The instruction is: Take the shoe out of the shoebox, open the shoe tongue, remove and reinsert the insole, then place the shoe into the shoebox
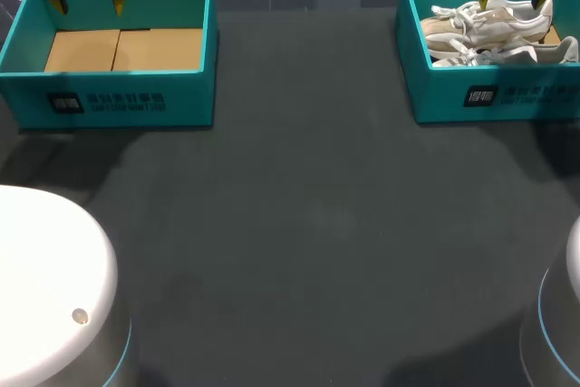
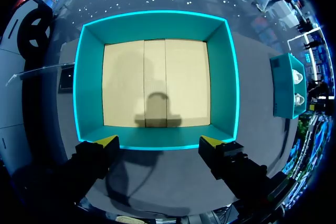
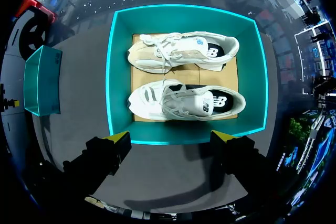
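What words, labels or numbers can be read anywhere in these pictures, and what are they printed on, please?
Left shoebox, front wall: dark print, too blurred to read.
Right shoebox, front wall: dark print, too blurred to read.
Shoes, heel insoles: small logos, too small to read.

Row of dark characters beside a small dark square emblem on the front wall of the left shoebox [image 1: 190,88], too small to read, same marking on the right shoebox [image 1: 435,88], letter logo by the heel of the far shoe [image 3: 178,51] and near shoe [image 3: 178,100].
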